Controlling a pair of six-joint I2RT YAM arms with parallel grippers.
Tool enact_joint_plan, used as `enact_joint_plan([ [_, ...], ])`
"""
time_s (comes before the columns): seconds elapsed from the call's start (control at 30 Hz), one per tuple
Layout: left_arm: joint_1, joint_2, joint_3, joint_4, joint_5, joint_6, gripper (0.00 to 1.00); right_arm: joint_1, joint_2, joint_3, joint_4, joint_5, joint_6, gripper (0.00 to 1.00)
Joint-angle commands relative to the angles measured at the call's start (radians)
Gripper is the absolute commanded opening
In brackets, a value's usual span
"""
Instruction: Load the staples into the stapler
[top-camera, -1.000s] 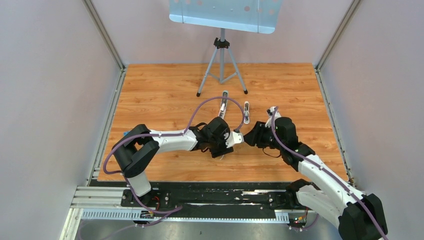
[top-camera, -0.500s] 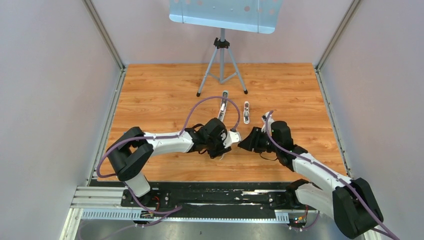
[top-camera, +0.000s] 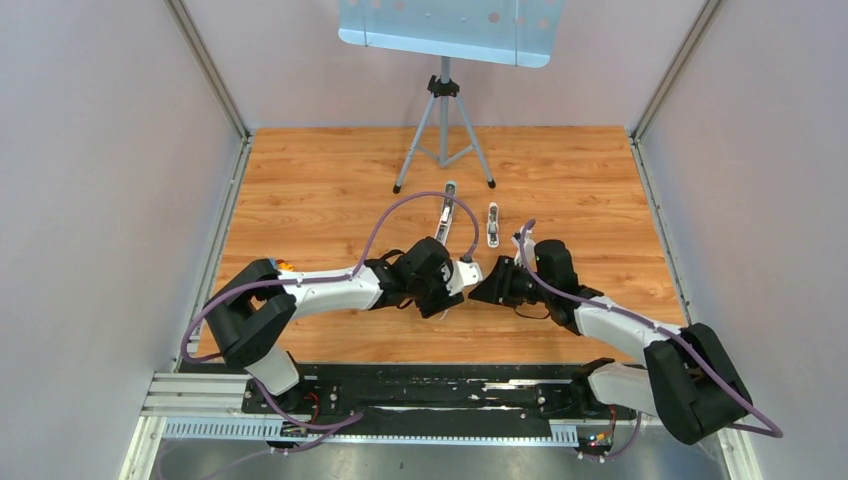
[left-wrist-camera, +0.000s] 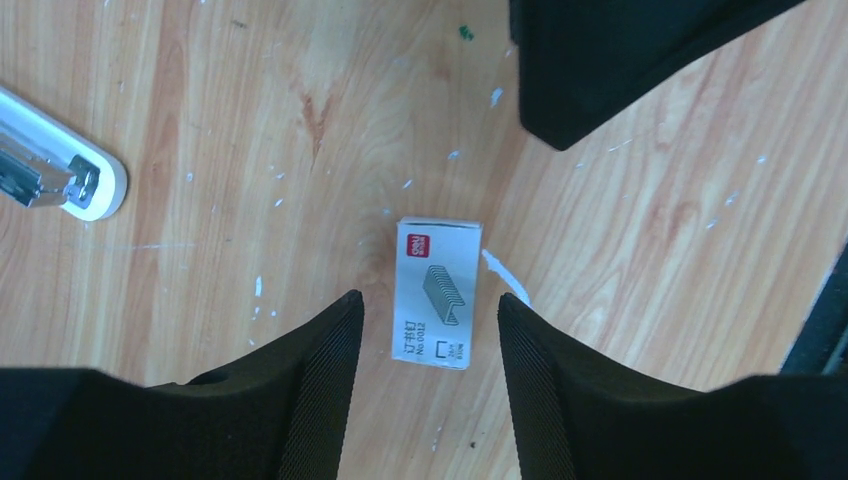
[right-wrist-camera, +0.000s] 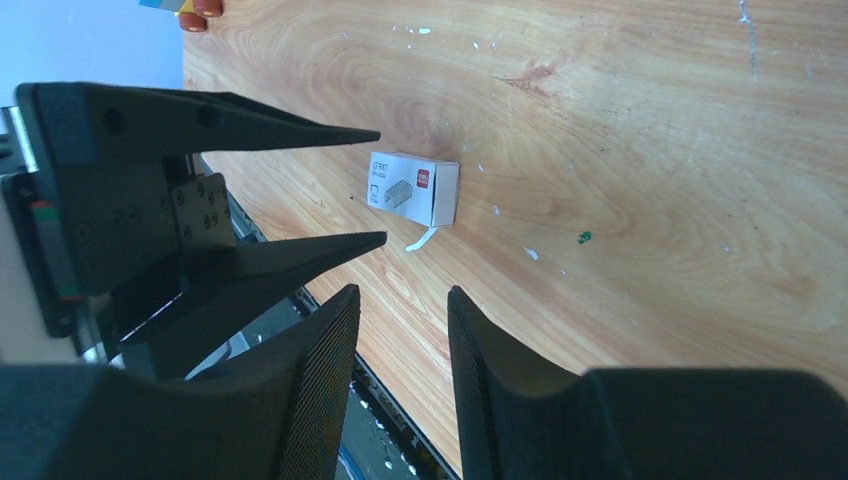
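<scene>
A small white carton (left-wrist-camera: 437, 290) with a red mark lies flat on the wood; the right wrist view shows the carton (right-wrist-camera: 415, 188) too. My left gripper (left-wrist-camera: 427, 297) hovers over it, open, one finger on each side and not touching. My right gripper (right-wrist-camera: 403, 291) is open with nothing between its fingers and points at the carton from the other side. In the top view the left gripper (top-camera: 462, 278) and right gripper (top-camera: 478, 290) nearly meet tip to tip. The stapler (top-camera: 447, 212) lies opened farther back; its white-trimmed end (left-wrist-camera: 60, 175) shows at the left. The carton is the box of staples.
A small whitish piece (top-camera: 492, 225) lies beside the stapler. A tripod (top-camera: 443, 130) holding a light blue panel stands at the back of the wooden table (top-camera: 320, 180). A thin white scrap (left-wrist-camera: 505, 275) lies by the carton. The table's near edge and black rail (top-camera: 420, 385) are close behind the grippers.
The right arm has swung left and nearer, bringing its gripper up to the left one, with its jaws a little narrower. The left gripper has edged slightly left and toward the near edge.
</scene>
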Motion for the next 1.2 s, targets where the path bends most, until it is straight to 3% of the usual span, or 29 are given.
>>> enact_joint_plan([
  [0.0,-0.001,0.040,0.027,-0.016,-0.068,0.047,0.56,-0.013,-0.038,0.000,-0.034,0.017,-0.033,0.42],
  [0.27,0.007,0.114,0.051,-0.037,0.009,0.064,0.56,-0.013,-0.083,0.014,-0.095,0.044,-0.061,0.45],
  [0.67,0.006,0.114,0.050,-0.018,0.039,0.053,0.42,-0.013,-0.056,-0.009,-0.053,0.036,-0.050,0.45],
  [1.17,0.006,0.062,0.013,0.043,0.091,0.022,0.33,-0.013,0.117,-0.009,0.163,-0.086,0.003,0.43],
])
